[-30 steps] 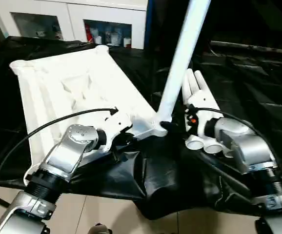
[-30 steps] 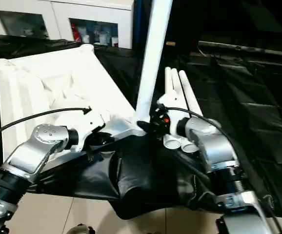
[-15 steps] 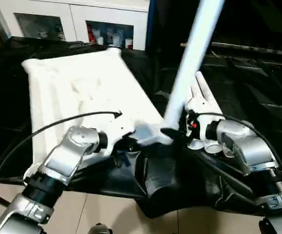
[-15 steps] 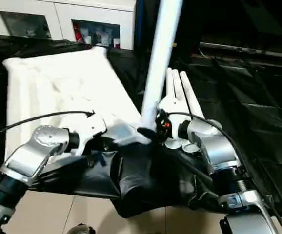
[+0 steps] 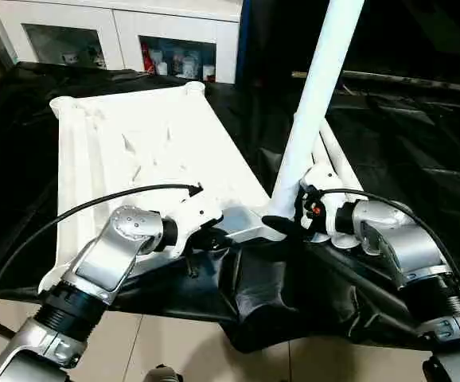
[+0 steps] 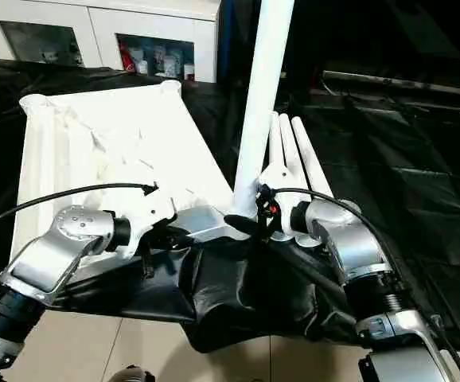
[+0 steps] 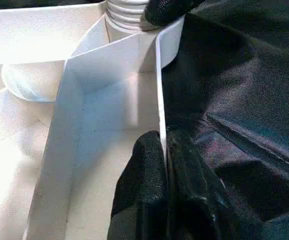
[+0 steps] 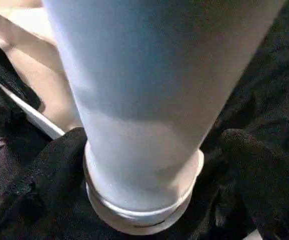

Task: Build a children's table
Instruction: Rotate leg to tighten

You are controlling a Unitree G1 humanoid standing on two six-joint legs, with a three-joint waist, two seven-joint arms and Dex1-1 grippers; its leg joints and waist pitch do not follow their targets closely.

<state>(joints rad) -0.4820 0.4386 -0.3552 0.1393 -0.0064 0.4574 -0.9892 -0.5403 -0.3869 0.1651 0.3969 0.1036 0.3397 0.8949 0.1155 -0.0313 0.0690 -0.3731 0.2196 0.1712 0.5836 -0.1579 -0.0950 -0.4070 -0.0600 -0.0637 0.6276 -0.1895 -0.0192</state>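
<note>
The white tabletop (image 5: 134,143) lies ribbed side up on black cloth. One white leg (image 5: 317,95) stands upright in its near right corner socket (image 5: 274,227). My left gripper (image 5: 214,236) is shut on the tabletop's thin rim (image 7: 159,90) just beside that corner, its fingertips (image 7: 147,150) pinching the rim. My right gripper (image 5: 282,223) is open around the leg's base (image 8: 149,100). One finger (image 8: 49,170) rests against the base and the other (image 8: 254,165) stands a little off it. More legs (image 6: 302,151) lie side by side behind the right gripper.
Black cloth (image 5: 405,143) covers the work surface and sags over its front edge (image 5: 270,302) above the tiled floor (image 5: 190,350). White cabinets with glass doors (image 5: 118,32) stand at the back. A black cable (image 5: 71,211) loops over my left forearm.
The tabletop and the leg standing in it have shifted to the right and turned a little. Both grippers stayed at the same corner.
</note>
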